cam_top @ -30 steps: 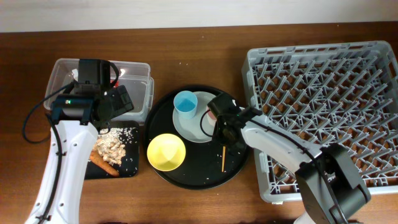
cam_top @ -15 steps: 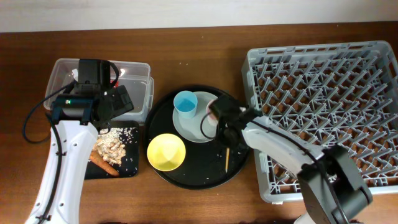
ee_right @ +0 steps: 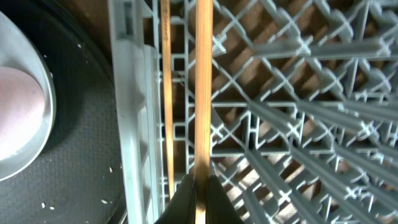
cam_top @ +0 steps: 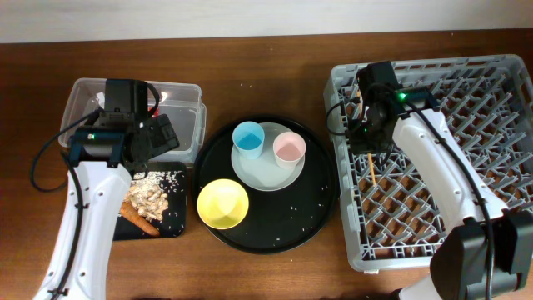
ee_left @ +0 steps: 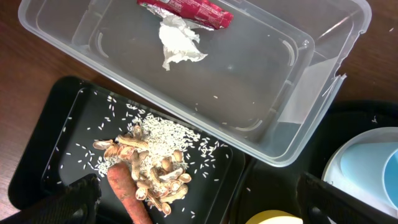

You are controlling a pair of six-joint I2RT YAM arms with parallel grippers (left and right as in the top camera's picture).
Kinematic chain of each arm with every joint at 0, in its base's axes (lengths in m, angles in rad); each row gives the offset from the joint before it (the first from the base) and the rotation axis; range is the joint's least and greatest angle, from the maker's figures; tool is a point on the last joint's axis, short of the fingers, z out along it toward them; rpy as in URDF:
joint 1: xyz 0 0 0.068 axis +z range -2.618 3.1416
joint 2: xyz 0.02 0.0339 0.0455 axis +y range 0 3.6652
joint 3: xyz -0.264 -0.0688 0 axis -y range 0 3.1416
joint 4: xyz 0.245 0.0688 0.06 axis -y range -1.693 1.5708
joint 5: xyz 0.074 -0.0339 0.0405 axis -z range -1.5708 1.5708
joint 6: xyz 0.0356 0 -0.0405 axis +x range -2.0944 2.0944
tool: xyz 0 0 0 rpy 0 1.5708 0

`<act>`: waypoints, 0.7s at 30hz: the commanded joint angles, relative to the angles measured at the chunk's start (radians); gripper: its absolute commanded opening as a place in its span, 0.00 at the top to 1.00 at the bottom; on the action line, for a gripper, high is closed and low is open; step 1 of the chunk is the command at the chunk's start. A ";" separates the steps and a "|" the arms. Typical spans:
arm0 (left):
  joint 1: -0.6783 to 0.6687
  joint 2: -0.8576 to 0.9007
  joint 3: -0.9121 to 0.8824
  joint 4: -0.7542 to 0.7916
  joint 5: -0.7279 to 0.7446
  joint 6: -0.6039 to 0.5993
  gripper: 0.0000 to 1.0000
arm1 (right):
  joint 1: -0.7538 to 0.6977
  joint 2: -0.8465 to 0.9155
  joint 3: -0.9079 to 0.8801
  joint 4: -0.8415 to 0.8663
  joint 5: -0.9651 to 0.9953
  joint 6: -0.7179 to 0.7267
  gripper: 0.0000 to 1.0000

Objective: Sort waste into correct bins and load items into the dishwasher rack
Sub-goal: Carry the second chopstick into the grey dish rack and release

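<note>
My right gripper [cam_top: 370,140] is over the left side of the grey dishwasher rack [cam_top: 466,75], shut on a wooden chopstick [cam_top: 372,171]. In the right wrist view the jaws [ee_right: 199,186] pinch that chopstick [ee_right: 203,93], and a second chopstick [ee_right: 165,93] lies along the rack's left wall [ee_right: 134,124]. The blue cup [cam_top: 247,137] and pink cup [cam_top: 289,148] stand on the pale plate [cam_top: 265,173], beside the yellow bowl [cam_top: 222,203]. My left gripper [ee_left: 211,205] is open and empty above the black tray [ee_left: 56,130] holding flaky scraps [ee_left: 158,174] and the orange-brown piece [ee_left: 127,193]. The clear tub [ee_left: 261,93] holds the red wrapper [ee_left: 186,7] and the tissue [ee_left: 177,40].
The plate, cups and bowl sit on a large round black tray [cam_top: 316,208] between the bins and the rack. Rice grains are scattered on it and on the shallow black tray. The left arm [cam_top: 83,217] runs down along the table's left side.
My right gripper has moved from the round tray up and right to the rack with a chopstick in it. The chopstick that lay on the round tray is gone. The left arm has not moved.
</note>
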 commanded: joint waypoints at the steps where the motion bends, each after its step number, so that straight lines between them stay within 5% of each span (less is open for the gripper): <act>1: 0.003 -0.011 0.010 0.000 -0.007 -0.010 0.01 | -0.005 0.004 0.009 0.016 -0.024 -0.062 0.96; 10: 0.003 -0.011 0.010 0.000 -0.007 -0.010 0.01 | -0.005 0.014 -0.029 0.007 -0.085 -0.062 0.95; 12: 0.003 -0.011 0.010 0.000 -0.007 -0.010 0.01 | -0.005 0.014 -0.040 0.014 -0.085 -0.062 0.54; 13: 0.003 -0.011 0.010 0.000 -0.007 -0.010 0.01 | -0.005 0.014 -0.040 0.014 -0.085 -0.062 0.48; 19: 0.003 -0.011 0.010 0.000 -0.007 -0.010 0.01 | -0.005 0.014 -0.009 0.023 -0.143 -0.013 0.47; 21: 0.003 -0.011 0.010 0.000 -0.007 -0.010 0.01 | -0.005 0.012 0.140 -0.122 -0.185 -0.013 0.45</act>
